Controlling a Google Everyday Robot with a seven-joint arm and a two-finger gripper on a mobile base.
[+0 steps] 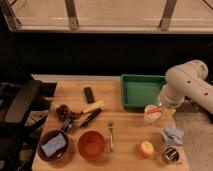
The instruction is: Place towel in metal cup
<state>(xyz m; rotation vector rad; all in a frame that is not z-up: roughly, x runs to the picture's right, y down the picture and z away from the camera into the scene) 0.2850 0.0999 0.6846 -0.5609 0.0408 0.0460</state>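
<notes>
My gripper [164, 111] hangs at the right of the frame, fingers spread and empty, up-frame of the towel [173, 134]. The towel looks soft, light and floppy, so I'd pinch a raised fold, then stuff it into the metal cup [171, 155].

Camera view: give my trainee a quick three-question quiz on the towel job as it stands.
1. True or false: the small pale blue-grey cloth towel is inside the short shiny metal cup.
2. The gripper, over the table's right side, is nearest: A purple bowl, B whitish translucent cup, C black bar?
3. In the picture, the round orange-yellow fruit lies ____ of the metal cup.
Key: 1 false; 2 B; 3 left.
</notes>
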